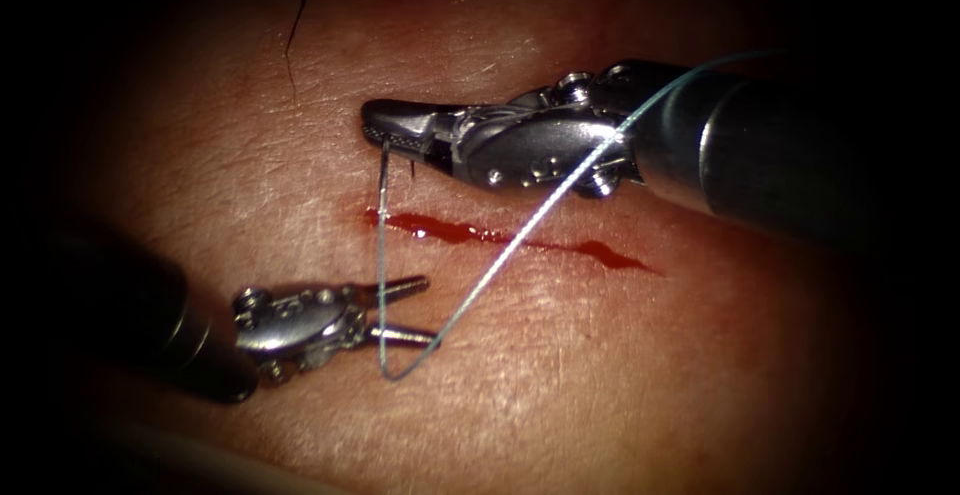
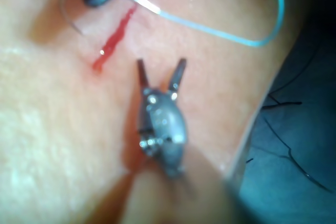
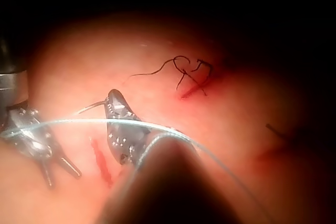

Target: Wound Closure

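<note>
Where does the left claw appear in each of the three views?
Endoscope view: left claw, open, empty, lower left, below the red fluid, beside the needle.
Left wrist view: left claw open, pointing towards the red fluid.
Right wrist view: left claw beside the right claw, which grips the needle near its middle, outside the tissue.
Shared landmark: the red fluid line.
</note>
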`<action>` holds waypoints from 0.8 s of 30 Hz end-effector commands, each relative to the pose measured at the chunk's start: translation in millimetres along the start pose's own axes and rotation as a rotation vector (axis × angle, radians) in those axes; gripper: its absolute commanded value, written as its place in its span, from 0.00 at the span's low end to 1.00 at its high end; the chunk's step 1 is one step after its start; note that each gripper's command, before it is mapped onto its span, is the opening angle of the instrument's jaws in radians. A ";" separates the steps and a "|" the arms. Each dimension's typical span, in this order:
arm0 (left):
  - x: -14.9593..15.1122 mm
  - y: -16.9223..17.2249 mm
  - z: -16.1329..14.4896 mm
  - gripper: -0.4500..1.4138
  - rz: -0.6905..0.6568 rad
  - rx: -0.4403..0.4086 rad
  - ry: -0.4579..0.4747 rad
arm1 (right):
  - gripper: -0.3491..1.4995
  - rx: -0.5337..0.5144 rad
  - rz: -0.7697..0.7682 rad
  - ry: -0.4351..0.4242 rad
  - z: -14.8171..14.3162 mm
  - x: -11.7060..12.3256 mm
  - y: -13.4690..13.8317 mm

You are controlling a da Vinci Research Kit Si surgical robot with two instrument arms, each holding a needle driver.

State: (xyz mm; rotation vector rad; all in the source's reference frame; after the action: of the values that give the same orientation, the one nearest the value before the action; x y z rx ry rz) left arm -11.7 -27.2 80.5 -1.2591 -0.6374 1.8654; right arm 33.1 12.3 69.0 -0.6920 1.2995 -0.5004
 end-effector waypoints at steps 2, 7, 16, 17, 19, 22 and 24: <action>-1.1 0.2 0.0 0.53 -0.003 -0.002 -0.004 | 0.00 0.003 -0.041 0.017 0.8 0.2 -1.2; -0.9 0.1 -0.4 0.52 -0.005 -0.009 -0.006 | 0.00 0.030 -0.181 0.059 0.4 1.1 -3.6; -0.9 0.1 -0.7 0.51 -0.004 -0.010 -0.007 | 0.00 0.041 -0.291 0.076 0.1 3.0 -7.6; -0.9 0.1 -0.8 0.51 -0.004 -0.010 -0.007 | 0.00 0.048 -0.298 0.070 -0.1 3.3 -8.5; -0.8 0.0 -0.9 0.51 -0.004 -0.008 -0.006 | 0.00 0.059 -0.307 0.064 -0.4 3.5 -9.5; -0.7 0.0 -1.0 0.50 -0.005 -0.007 -0.006 | 0.00 0.063 -0.300 0.057 -1.0 3.7 -10.1; -0.7 0.0 -1.0 0.50 -0.005 -0.007 -0.006 | 0.00 0.062 -0.282 0.036 -1.4 3.8 -10.2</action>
State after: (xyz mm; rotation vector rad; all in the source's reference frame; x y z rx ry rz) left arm -10.7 -26.8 79.9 -1.2608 -0.6473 1.8653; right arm 32.2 2.7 73.0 -0.8205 1.2140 -0.7781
